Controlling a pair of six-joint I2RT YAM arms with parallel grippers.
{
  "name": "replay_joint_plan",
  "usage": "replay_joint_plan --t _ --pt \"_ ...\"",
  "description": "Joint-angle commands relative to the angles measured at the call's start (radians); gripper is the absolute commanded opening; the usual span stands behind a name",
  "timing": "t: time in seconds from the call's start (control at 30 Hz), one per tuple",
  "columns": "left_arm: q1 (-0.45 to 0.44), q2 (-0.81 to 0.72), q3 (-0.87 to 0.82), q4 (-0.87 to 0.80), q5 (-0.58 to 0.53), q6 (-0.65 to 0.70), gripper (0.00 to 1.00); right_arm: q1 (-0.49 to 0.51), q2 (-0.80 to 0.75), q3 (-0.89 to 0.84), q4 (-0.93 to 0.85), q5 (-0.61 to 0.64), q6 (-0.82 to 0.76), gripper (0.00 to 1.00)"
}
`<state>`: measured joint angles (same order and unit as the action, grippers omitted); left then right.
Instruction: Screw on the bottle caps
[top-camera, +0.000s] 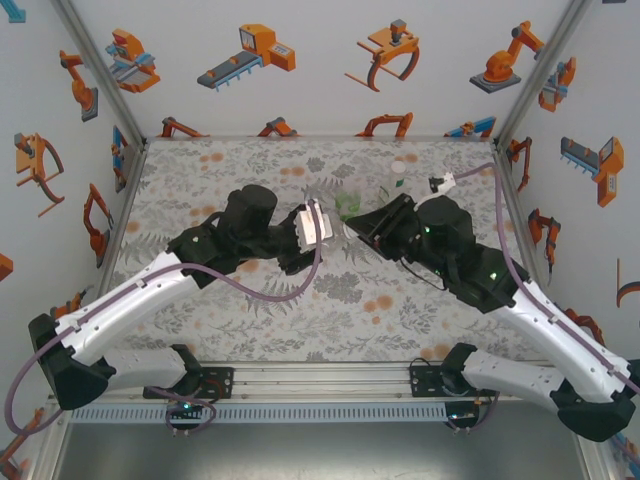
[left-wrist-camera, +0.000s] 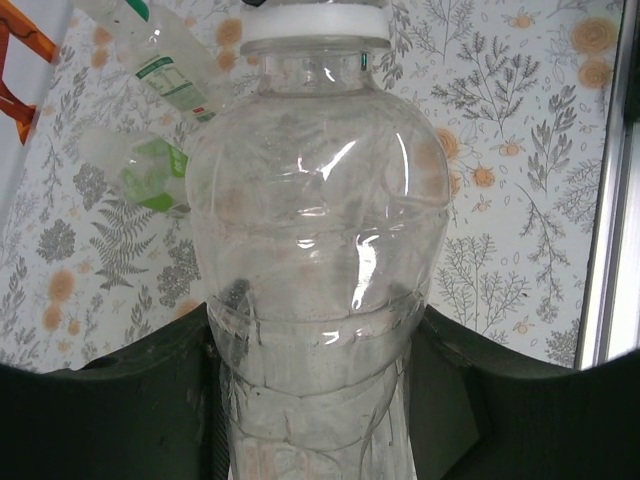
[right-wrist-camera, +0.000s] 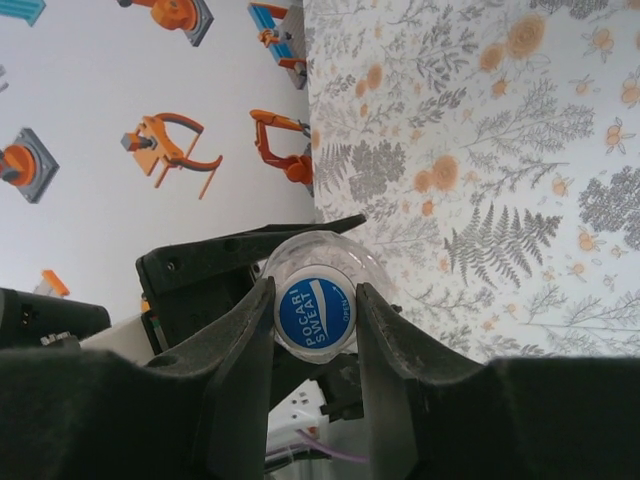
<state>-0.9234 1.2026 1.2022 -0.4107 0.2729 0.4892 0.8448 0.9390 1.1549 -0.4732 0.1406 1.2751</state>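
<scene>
Right gripper pinches the blue cap on the clear bottle, which the left gripper squeezes up in the air. Maybe the cap sits crooked; hard to see. Then twisting could jam it, or spin the slippery bottle.

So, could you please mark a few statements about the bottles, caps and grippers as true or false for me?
1. The left gripper is shut on the clear bottle. True.
2. The right gripper holds a green cap. False: it pinches the blue cap.
3. The labelled bottle and the green-tinted bottle rest on the table. True.
4. The table is plain white. False: it has a floral pattern.
</scene>
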Motion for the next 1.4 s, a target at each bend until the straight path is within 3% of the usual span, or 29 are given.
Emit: replay_joint_plan --t 0.0,0.13,0.27,0.43,0.53,0.7,0.9,1.27,1.37 --pt "0.012 -0.039 0.023 0.053 0.008 0.012 0.00 0.002 -0.050 0.014 0.042 -0.006 -0.262 0.44" --pt "0.012 -0.069 0.013 0.019 0.144 0.030 0.00 0.002 -0.107 0.003 0.149 -0.132 -0.658 0.52" --pt "0.012 -0.094 0.016 -0.049 0.312 0.067 0.00 0.002 -0.156 -0.004 0.201 -0.390 -1.023 0.53" --pt "0.012 -0.104 0.032 -0.130 0.463 0.092 0.00 0.002 -0.151 0.067 0.082 -0.678 -1.401 0.54" --pt "0.012 -0.105 0.042 -0.153 0.518 0.085 0.00 0.002 -0.123 0.104 0.016 -0.813 -1.524 0.54" --pt "0.012 -0.109 0.047 -0.156 0.540 0.069 0.00 0.003 -0.096 0.108 0.007 -0.893 -1.598 0.53" --pt "0.012 -0.112 0.052 -0.156 0.475 0.064 0.00 0.002 -0.081 0.079 0.059 -0.868 -1.602 0.47" --pt "0.012 -0.112 0.056 -0.148 0.472 0.072 0.00 0.002 -0.087 0.061 0.074 -0.856 -1.602 0.36" --pt "0.011 -0.111 0.053 -0.140 0.471 0.072 0.00 0.002 -0.089 0.059 0.075 -0.845 -1.595 0.22"
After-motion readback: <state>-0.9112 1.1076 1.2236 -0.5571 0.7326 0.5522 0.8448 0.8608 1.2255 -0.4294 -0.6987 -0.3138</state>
